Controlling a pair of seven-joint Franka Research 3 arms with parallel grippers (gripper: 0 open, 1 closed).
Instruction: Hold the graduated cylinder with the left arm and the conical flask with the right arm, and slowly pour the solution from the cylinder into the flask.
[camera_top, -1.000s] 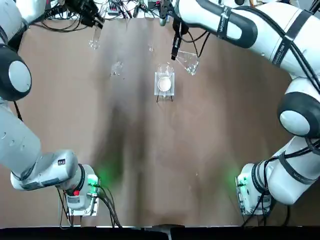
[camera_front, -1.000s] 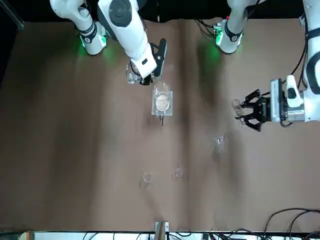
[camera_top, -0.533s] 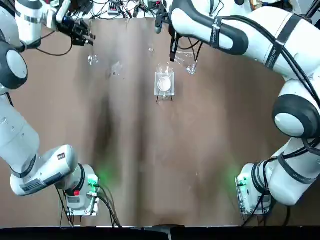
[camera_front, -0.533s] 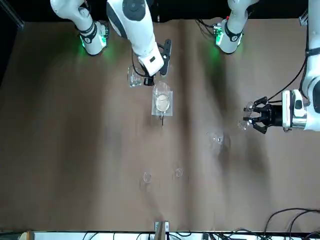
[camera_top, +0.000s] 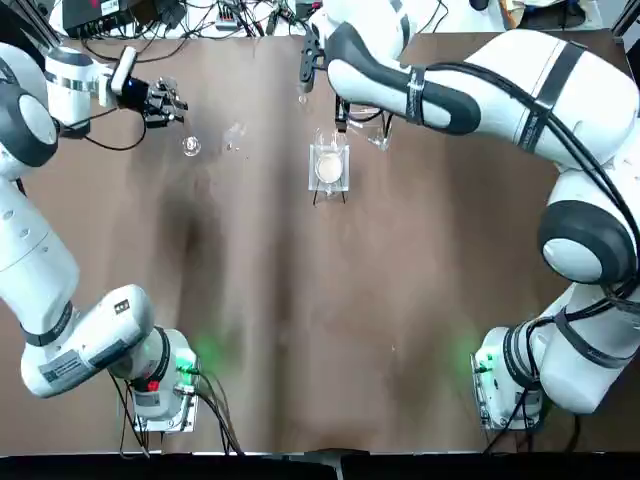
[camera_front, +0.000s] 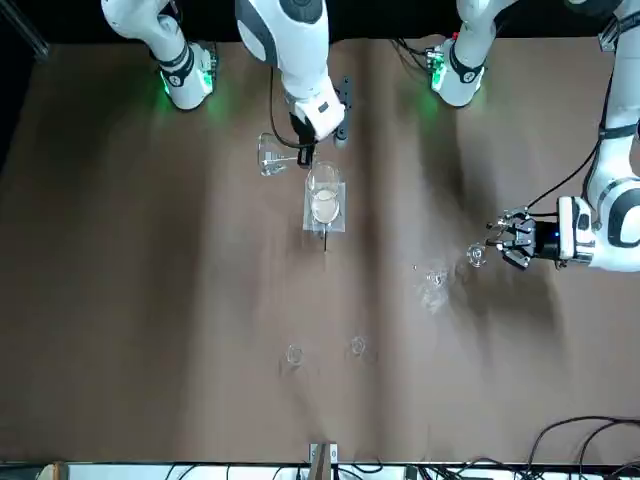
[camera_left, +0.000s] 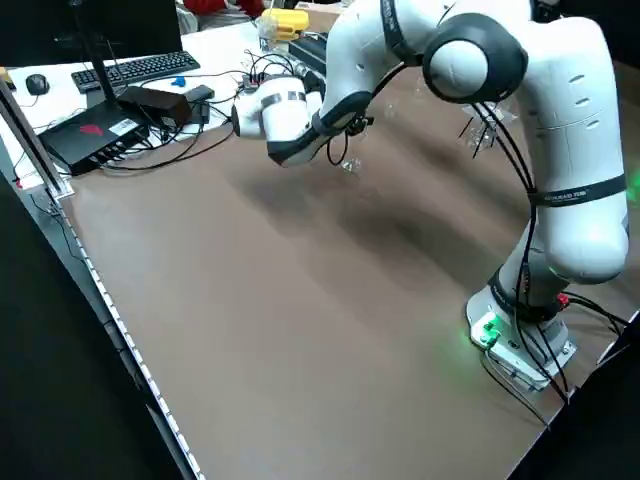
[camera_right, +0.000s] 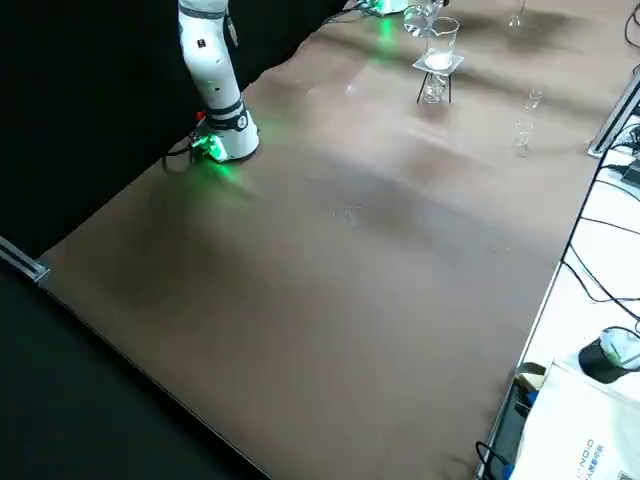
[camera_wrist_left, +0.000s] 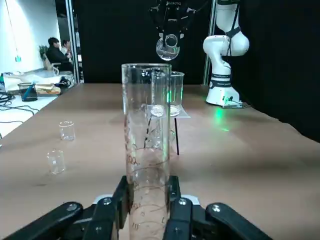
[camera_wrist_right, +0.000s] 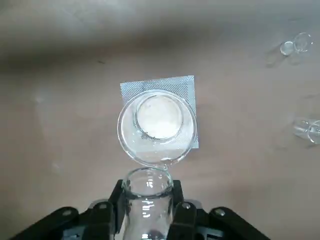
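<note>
The left gripper (camera_wrist_left: 150, 191) holds the cylinder (camera_wrist_left: 148, 125), its two fingers closed on the glass from either side. It is above the table (camera_top: 330, 330), at the far left in the top view, well apart from the right gripper (camera_wrist_right: 149, 189). The cylinder stands upright in the left wrist view, open end up. Reddish-brown graduation lines and figures run around it, but the figures are too faint to read surely.

The right gripper has the flask (camera_wrist_right: 146, 215) pinched between its fingers, off the table and near the beaker (camera_wrist_right: 158, 128); I cannot tell its exact tilt. The beaker holds a white disc and rests on a square mesh plate (camera_wrist_right: 187, 87) on thin dark legs. Two small glasses (camera_wrist_left: 67, 131) (camera_wrist_left: 56, 162) stand near each other on the table.

For writing, the black mount (camera_wrist_left: 174, 6) over the right gripper carries a small white word that looks like "ROBOTIQ". A white bag (camera_right: 580, 425) at the table's edge has blue characters and a word in capitals, turned sideways and not surely legible. Across the table, a black box (camera_left: 92, 135) bears a red logo and a white label too small to read. A seated person (camera_wrist_left: 57, 55) in dark clothing shows in the room behind.
</note>
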